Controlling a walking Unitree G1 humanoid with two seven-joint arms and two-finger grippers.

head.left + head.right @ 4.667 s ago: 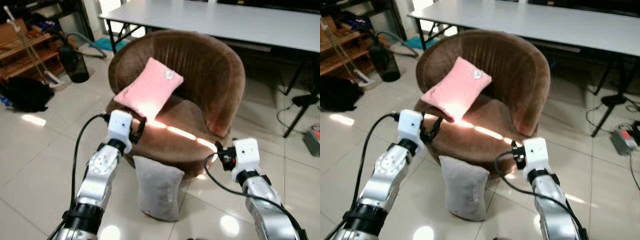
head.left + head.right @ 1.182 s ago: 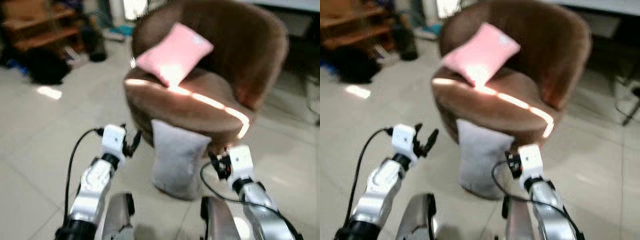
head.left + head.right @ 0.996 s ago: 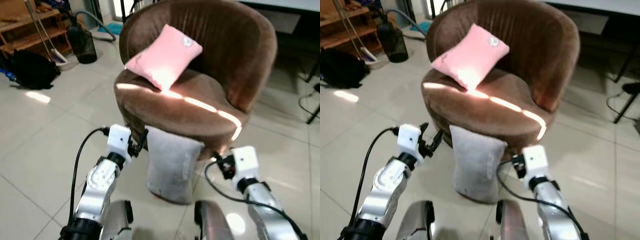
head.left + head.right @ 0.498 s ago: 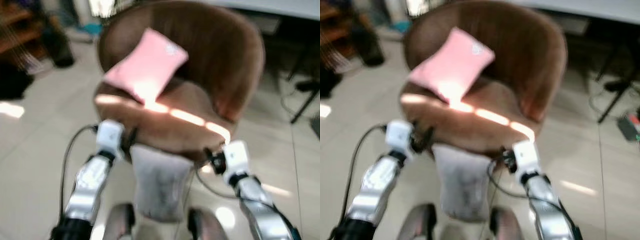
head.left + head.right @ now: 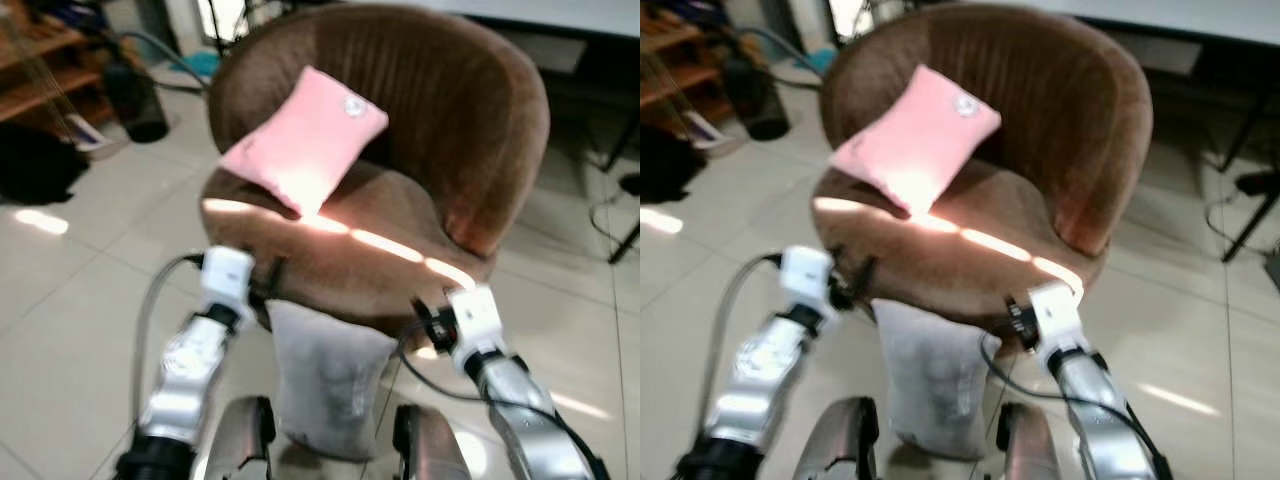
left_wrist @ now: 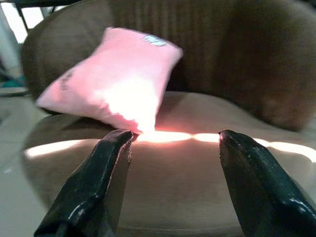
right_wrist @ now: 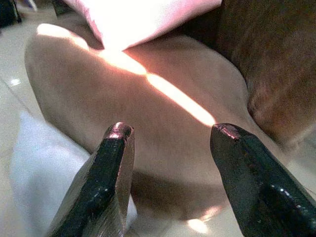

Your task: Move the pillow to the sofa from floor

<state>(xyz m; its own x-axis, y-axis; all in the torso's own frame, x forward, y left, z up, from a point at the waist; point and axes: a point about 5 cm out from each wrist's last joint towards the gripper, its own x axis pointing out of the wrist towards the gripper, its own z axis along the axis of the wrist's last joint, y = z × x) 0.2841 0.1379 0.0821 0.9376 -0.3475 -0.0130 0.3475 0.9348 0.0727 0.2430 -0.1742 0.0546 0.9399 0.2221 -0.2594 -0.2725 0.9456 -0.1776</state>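
Left eye view: since half a second ago the blur has lessened. The grey rectangular fabric pillow (image 5: 325,385) stands on the floor at lower centre, against the round brown velvet armchair (image 5: 455,140). Left hand (image 6: 170,185) and right hand (image 7: 170,180) flank it, fingers spread wide, empty. The pink cushion (image 5: 305,140) carries a round label, unreadable.

A pillow (image 5: 325,380) stands on the floor (image 5: 70,310) against the near side of the sofa (image 5: 400,150); another pillow (image 5: 303,140) lies on its seat.

Grey pillow (image 5: 325,375), pink pillow (image 5: 303,141), ribbed brown sofa (image 5: 450,120), pale tiled floor (image 5: 70,290).
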